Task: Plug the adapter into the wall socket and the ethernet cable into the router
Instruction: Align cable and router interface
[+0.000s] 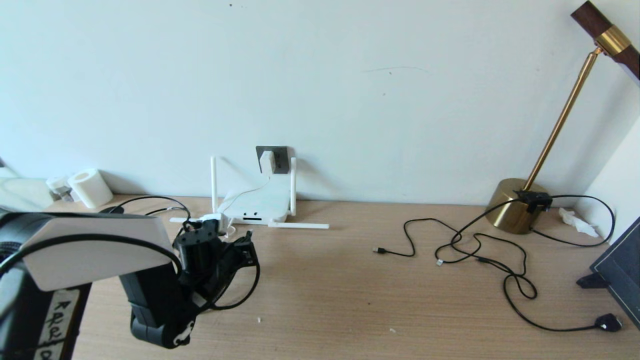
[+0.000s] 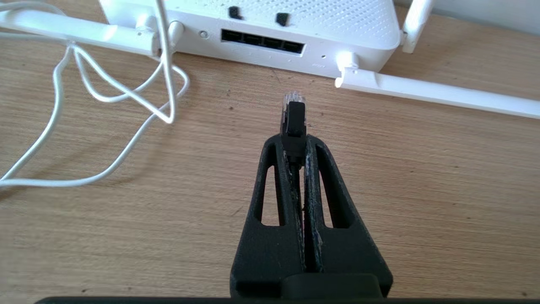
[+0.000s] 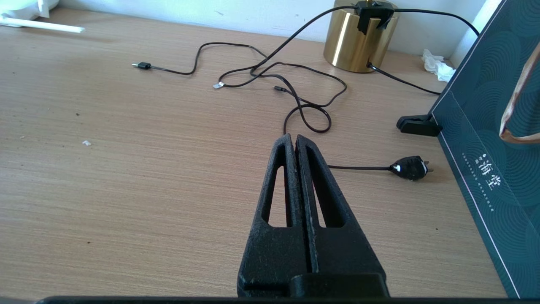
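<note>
Black left arm at lower left of the head view, white shell panel, looping black cable, handwritten label strip. Matte black, rough-textured gripper fingers with slotted triangular cut-outs.

From the head we look down across the wooden desk toward the flat white four-antenna router. Left wrist sits close before the router; right wrist faces well right of it, sharing its antenna tip.

Pale bare wall, light wood-grain surface in soft daylight, brass lamp at far right, toilet roll at far left, dark teal box beside the lamp
</note>
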You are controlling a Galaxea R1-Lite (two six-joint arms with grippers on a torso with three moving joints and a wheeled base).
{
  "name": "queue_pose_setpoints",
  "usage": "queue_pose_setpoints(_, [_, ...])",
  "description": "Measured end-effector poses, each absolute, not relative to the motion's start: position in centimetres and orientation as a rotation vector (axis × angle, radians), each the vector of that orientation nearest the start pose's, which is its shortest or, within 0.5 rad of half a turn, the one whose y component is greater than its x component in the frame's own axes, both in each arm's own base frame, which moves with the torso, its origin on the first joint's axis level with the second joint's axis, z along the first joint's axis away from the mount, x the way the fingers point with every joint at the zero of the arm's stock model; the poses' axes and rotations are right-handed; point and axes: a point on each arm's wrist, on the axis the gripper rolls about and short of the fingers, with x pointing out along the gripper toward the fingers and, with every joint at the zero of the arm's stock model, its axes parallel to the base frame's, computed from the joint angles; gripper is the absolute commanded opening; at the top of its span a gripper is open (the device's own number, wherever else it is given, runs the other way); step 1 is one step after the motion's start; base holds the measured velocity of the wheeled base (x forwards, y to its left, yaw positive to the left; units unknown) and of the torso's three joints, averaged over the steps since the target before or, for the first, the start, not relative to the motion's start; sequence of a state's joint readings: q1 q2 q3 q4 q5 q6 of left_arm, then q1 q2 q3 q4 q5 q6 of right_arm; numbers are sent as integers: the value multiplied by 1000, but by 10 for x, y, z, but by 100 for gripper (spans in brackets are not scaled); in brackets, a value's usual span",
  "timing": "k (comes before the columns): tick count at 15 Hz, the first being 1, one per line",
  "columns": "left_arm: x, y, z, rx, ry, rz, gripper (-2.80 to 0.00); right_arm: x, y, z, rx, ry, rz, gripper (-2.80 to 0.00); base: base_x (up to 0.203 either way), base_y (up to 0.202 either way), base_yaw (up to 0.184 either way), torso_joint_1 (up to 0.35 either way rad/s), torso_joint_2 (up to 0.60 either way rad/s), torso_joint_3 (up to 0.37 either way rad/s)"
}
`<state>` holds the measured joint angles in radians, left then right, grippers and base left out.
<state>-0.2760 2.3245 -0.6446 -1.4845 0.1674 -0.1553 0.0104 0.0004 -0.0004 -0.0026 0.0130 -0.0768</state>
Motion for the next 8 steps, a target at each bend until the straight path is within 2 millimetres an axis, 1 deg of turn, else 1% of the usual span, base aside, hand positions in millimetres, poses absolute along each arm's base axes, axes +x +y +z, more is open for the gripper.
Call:
queue_pose_setpoints(3, [352,-94,17,-113,196,-99,-280,-23,0,76,-77,-3,23,-280,0,0,0,0,0,0])
queue_pose_setpoints(8, [362,-85,13,-118,209,-89,-280,-23,0,76,-77,-3,24,-280,0,0,0,0,0,0])
